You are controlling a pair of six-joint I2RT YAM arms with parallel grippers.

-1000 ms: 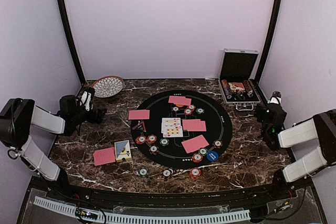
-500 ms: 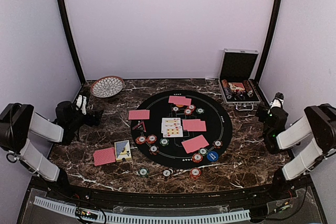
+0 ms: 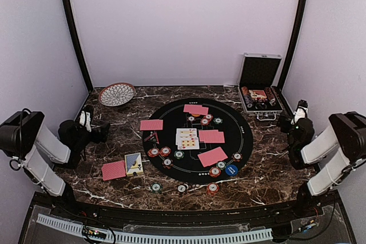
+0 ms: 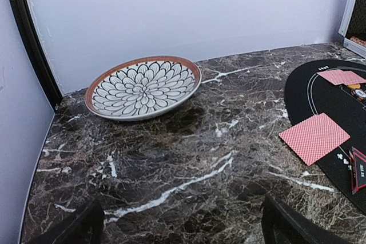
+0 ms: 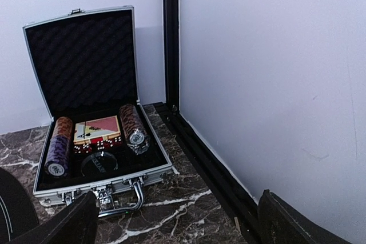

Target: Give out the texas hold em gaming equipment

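Note:
Red-backed cards (image 3: 212, 156) lie in pairs around the black round mat (image 3: 246, 136), with face-up cards (image 3: 187, 138) at its middle. One more red pair (image 3: 114, 170) lies left of the mat, beside a card box (image 3: 134, 163). Poker chips (image 3: 165, 151) sit on the mat and along its near edge (image 3: 182, 188). My left gripper (image 3: 97, 127) is open, low at the table's left edge; its view shows a red card (image 4: 314, 137) to the right, and nothing between the fingers (image 4: 74, 227). My right gripper (image 3: 293, 121) is open and empty at the right edge, facing the case.
A patterned bowl (image 3: 117, 94) (image 4: 143, 87) stands at the back left. The open silver case (image 3: 260, 98) (image 5: 86, 84) at the back right holds rolls of chips (image 5: 134, 128), a card box and dice. Black frame posts and pale walls close in both sides.
Both arms have barely moved. The left gripper has shifted a little at the same height; the right gripper has turned slightly toward the case. Cards and chips have not moved.

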